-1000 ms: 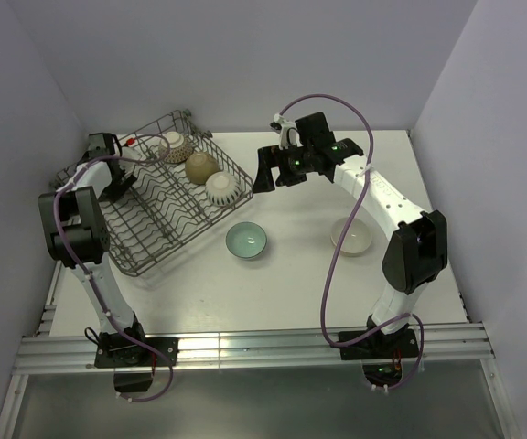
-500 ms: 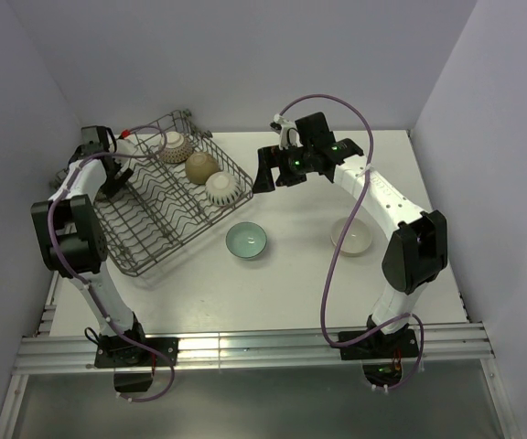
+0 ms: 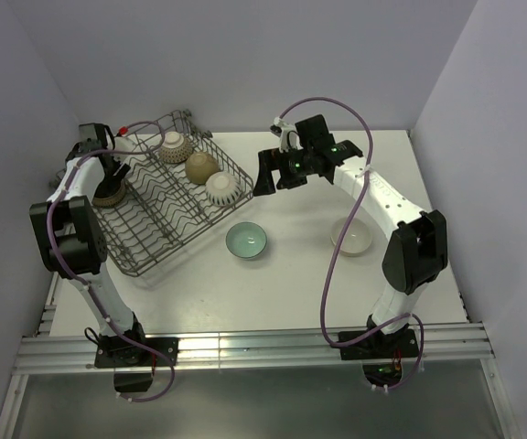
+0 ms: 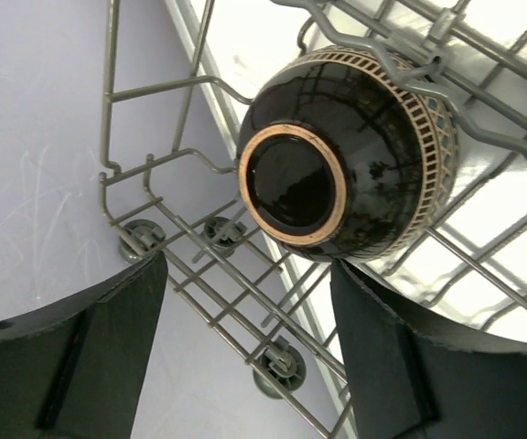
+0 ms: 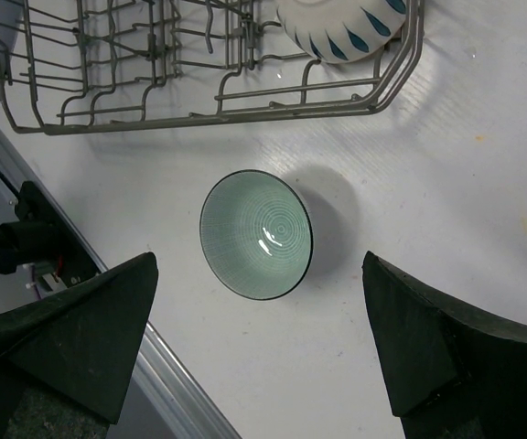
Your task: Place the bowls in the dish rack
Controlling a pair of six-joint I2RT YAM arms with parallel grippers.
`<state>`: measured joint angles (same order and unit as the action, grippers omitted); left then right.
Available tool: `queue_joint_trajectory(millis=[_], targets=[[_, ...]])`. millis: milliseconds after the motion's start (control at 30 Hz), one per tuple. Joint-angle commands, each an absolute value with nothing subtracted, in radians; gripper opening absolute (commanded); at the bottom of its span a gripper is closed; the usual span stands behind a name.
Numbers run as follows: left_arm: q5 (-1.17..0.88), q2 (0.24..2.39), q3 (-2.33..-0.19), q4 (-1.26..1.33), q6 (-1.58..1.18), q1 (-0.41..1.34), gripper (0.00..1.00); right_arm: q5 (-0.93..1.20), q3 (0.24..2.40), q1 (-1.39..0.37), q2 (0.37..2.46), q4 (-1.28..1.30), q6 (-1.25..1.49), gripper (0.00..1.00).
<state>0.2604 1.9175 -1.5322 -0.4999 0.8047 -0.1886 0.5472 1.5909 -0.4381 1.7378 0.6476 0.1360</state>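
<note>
The grey wire dish rack (image 3: pixel 154 229) stands at the left. It holds a patterned bowl (image 3: pixel 173 144), a tan bowl (image 3: pixel 200 166), a white bowl with blue drops (image 3: pixel 222 187) and a black bowl with a gold rim (image 3: pixel 110 195) at its far left end. In the left wrist view the black bowl (image 4: pixel 346 174) lies bottom-up on the rack wires (image 4: pixel 209 274). My left gripper (image 4: pixel 245 366) is open and empty, just off that bowl. My right gripper (image 5: pixel 259 347) is open, hovering above a green bowl (image 5: pixel 256 235) on the table (image 3: pixel 246 240).
A cream bowl (image 3: pixel 351 236) sits on the table at the right, beside the right arm. The rack's near rim (image 5: pixel 199 91) runs just beyond the green bowl. Grey walls close in the left, the back and the right.
My left gripper has risen a little and is still over the rack, just above the black bowl that rests there. The right arm has barely moved.
</note>
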Motion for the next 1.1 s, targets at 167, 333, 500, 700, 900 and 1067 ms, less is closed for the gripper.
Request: queue_joint_trajectory(millis=[167,333,500,700,900,1067], targets=[[0.209,1.865,-1.502,-0.512,0.773,-0.193,0.74,0.558,1.565,-0.425,1.700,0.644,0.121,1.00],[0.251,1.922,-1.511,-0.468,0.733,-0.195,0.72,0.554,1.574,-0.423,1.706,0.650,0.115,1.00],[0.295,1.977,-1.586,-0.399,0.669,-0.195,0.68,0.554,1.557,-0.414,1.703,0.650,0.112,1.00],[0.296,1.982,-1.608,-0.382,0.647,-0.190,0.68,0.551,1.548,-0.402,1.692,0.652,0.107,1.00],[0.252,1.928,-1.595,-0.391,0.626,-0.190,0.79,0.545,1.563,-0.380,1.675,0.678,0.087,1.00],[0.189,1.864,-1.614,-0.477,0.618,-0.190,0.91,0.560,1.551,-0.301,1.631,0.742,0.040,1.00]])
